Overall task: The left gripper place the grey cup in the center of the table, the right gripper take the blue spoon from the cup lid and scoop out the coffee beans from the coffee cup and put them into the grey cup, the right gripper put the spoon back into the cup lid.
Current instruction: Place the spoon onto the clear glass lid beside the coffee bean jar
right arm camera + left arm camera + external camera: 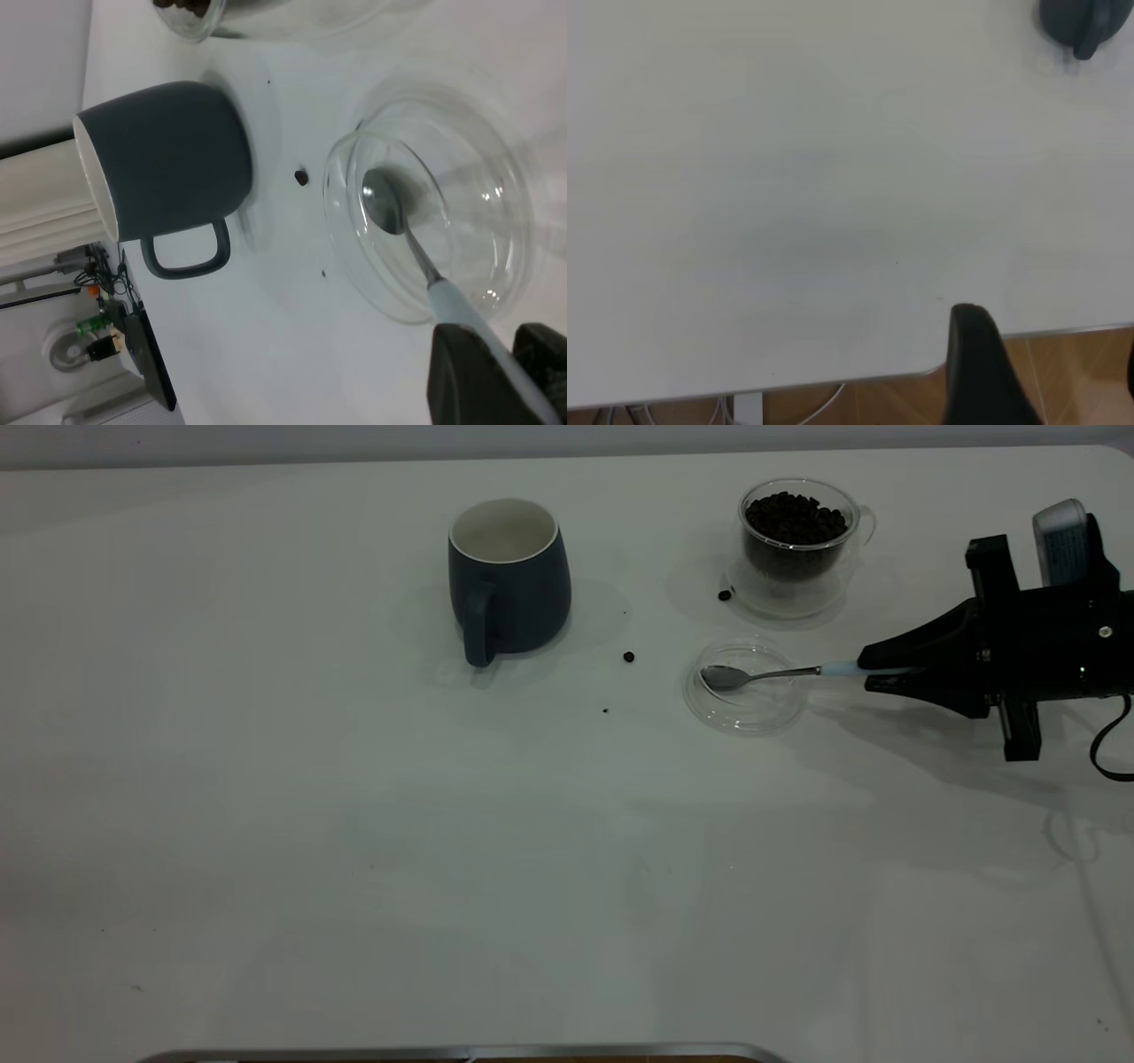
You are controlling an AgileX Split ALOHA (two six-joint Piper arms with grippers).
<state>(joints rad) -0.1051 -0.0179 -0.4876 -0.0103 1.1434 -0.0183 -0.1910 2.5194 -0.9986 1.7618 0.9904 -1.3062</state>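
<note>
The grey cup (514, 593) stands upright near the table's (443, 850) middle, white inside, handle toward the front. To its right the coffee cup (797, 558) holds coffee beans (793, 518). In front of it lies the clear cup lid (749, 722), where the blue spoon's (753, 677) bowl rests. My right gripper (864, 671) reaches in from the right, shut on the spoon's pale blue handle. In the right wrist view the spoon (390, 208) runs from the lid (496, 177) into my right gripper (485, 341). My left gripper (1050, 345) hangs open over the table's edge, far from the grey cup (1081, 22).
Loose beans lie on the table: one (628, 656) between the grey cup and the lid, one (725, 594) at the coffee cup's base, and a small crumb (605, 710). A metal strip (461, 1052) borders the front edge. Wide bare tabletop spreads left and front.
</note>
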